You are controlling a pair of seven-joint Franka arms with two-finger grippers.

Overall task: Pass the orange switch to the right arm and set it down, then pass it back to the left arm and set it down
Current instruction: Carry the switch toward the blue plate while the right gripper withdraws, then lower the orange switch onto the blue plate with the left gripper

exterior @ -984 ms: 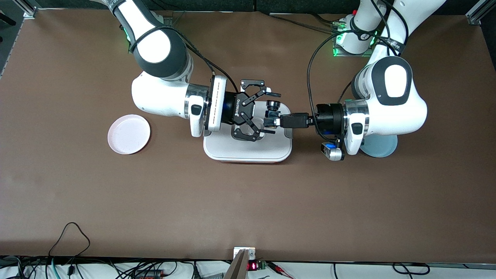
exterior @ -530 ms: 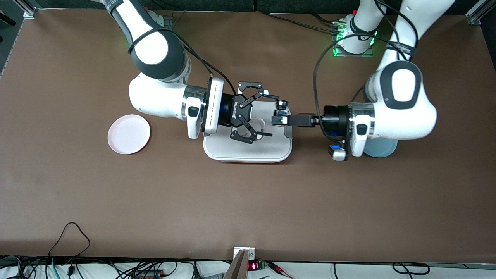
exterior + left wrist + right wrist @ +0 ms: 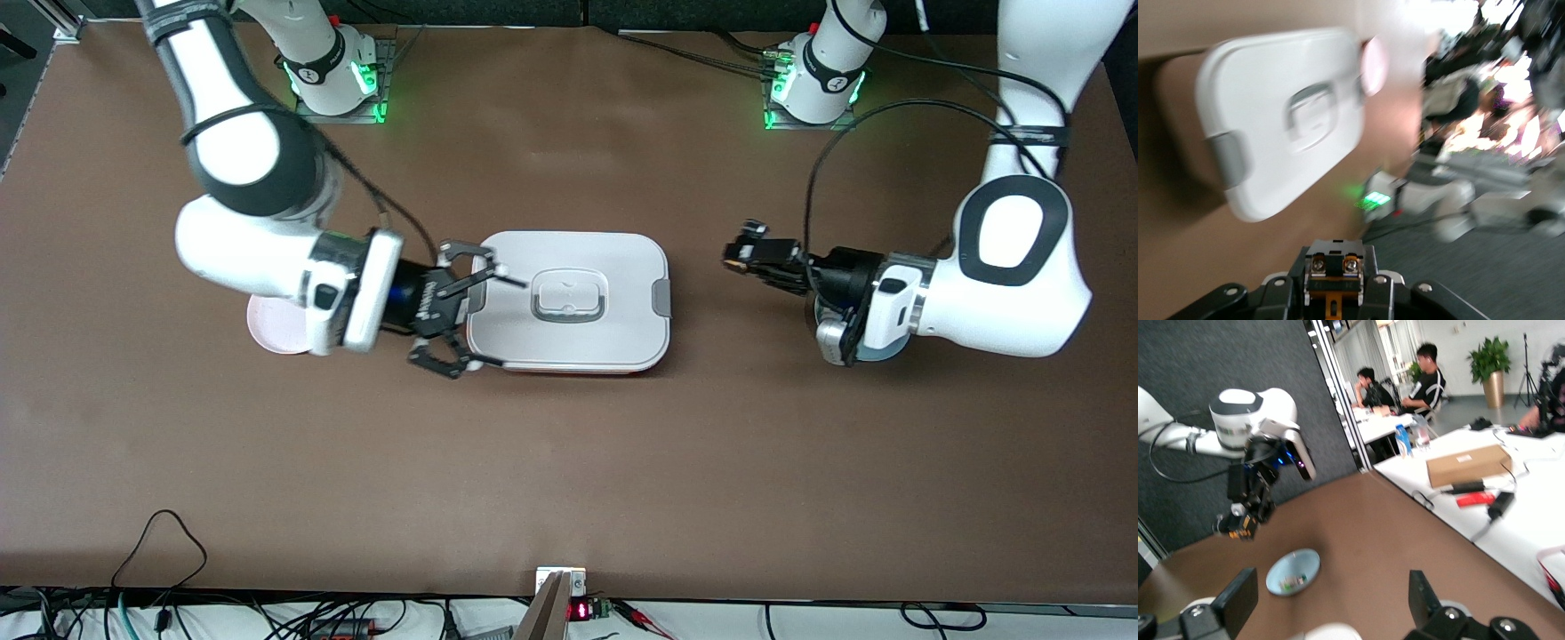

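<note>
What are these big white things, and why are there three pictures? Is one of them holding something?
They are two robot arms at a brown table. One picture looks down from high up; the other two come from little cameras on each arm's wrist. The left gripper is shut on a tiny orange switch, up over the table between the white box and a blue plate. The right gripper is open and holds nothing, over the box's edge at the right arm's end. Under that arm peeks a pink plate. The blue plate has a small part in it.
</note>
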